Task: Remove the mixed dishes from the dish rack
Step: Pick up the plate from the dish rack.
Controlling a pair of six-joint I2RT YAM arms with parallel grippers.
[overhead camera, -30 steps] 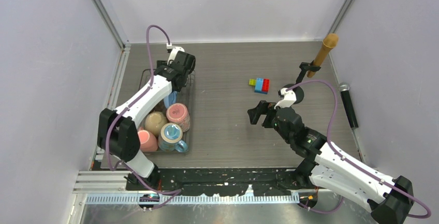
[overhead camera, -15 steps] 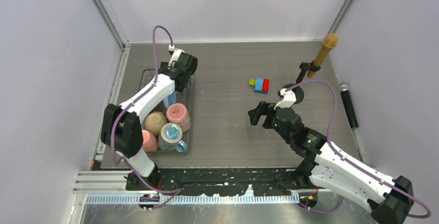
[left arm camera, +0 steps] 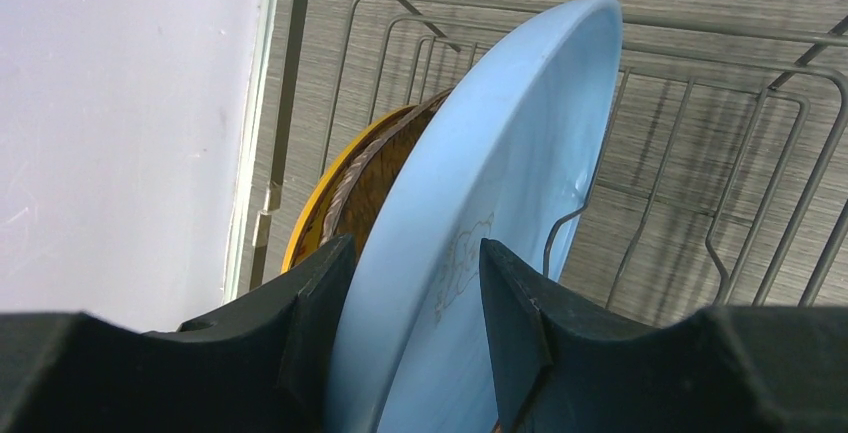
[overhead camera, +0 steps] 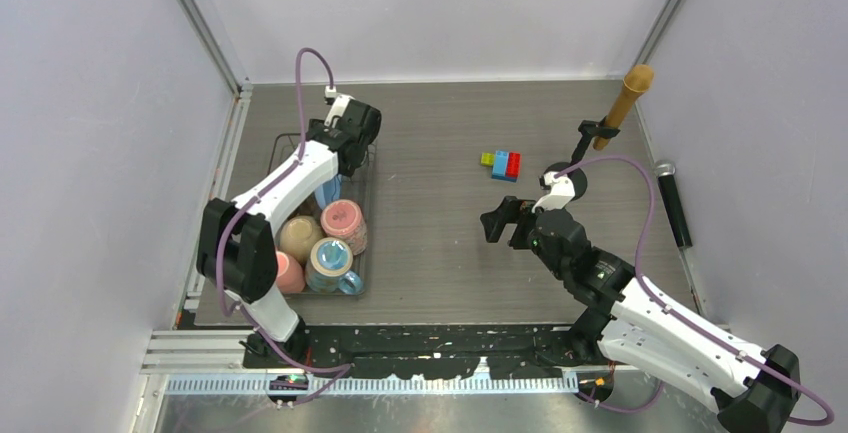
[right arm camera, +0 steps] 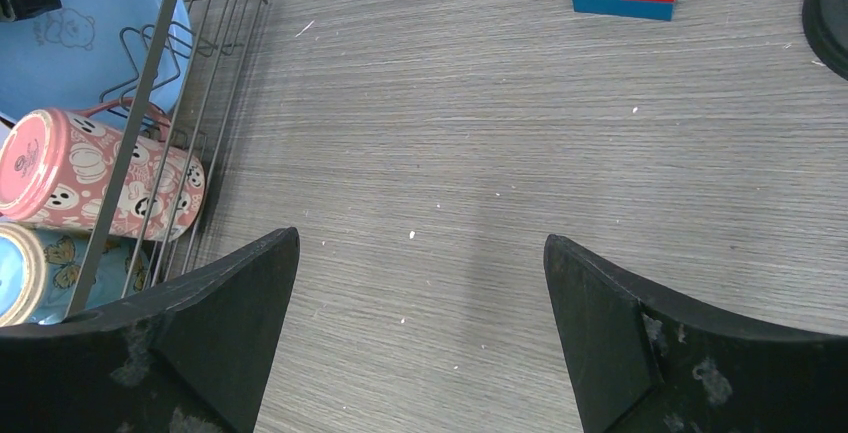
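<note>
The black wire dish rack [overhead camera: 366, 215] stands at the left of the table. The light blue plate [left arm camera: 500, 153] stands upright in it, with the yellow patterned plate [left arm camera: 330, 193] just behind. My left gripper [left arm camera: 415, 253] reaches down into the rack, its fingers closed on either side of the blue plate's rim. The pink patterned mug [overhead camera: 344, 225], the blue mug [overhead camera: 330, 261], the pink cup [overhead camera: 287, 273] and a pale bowl [overhead camera: 300, 236] lie in the rack's near half. My right gripper [right arm camera: 420, 253] is open and empty above bare table, right of the rack.
Coloured toy bricks [overhead camera: 503, 164] lie at mid table. A tan cylinder on a black stand [overhead camera: 625, 101] and a black microphone [overhead camera: 672, 201] are at the right. A black round base [right arm camera: 830, 3] is near the right gripper. Walls close in on both sides.
The left arm shifted slightly right over the rack's far end and then held still. The right gripper barely moved.
</note>
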